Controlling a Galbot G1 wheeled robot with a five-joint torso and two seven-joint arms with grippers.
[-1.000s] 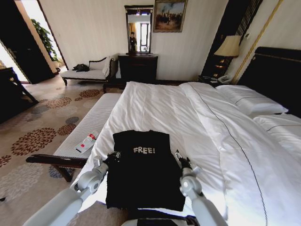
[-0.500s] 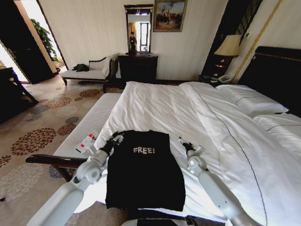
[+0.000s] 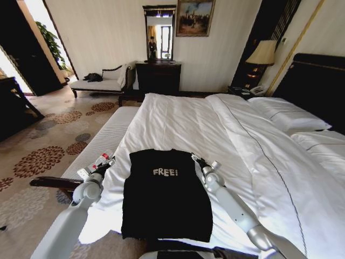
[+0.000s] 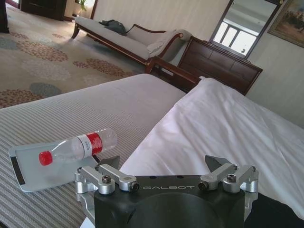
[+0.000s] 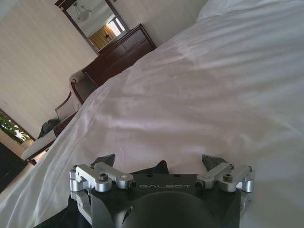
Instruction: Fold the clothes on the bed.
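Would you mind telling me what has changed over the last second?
Both grippers moved up the bed from the T-shirt's middle. The right gripper now sits open at the shirt's top corner. The left gripper, also open, swung outward off the shirt toward the bed edge near the bottle. Neither holds anything. The T-shirt stayed put, sleeves folded in.

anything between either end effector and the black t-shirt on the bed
Nothing visible. The left end effector is open off the T-shirt, at the edge of the white duvet; the right end effector is open at the shirt's top corner. The water bottle lies aside.
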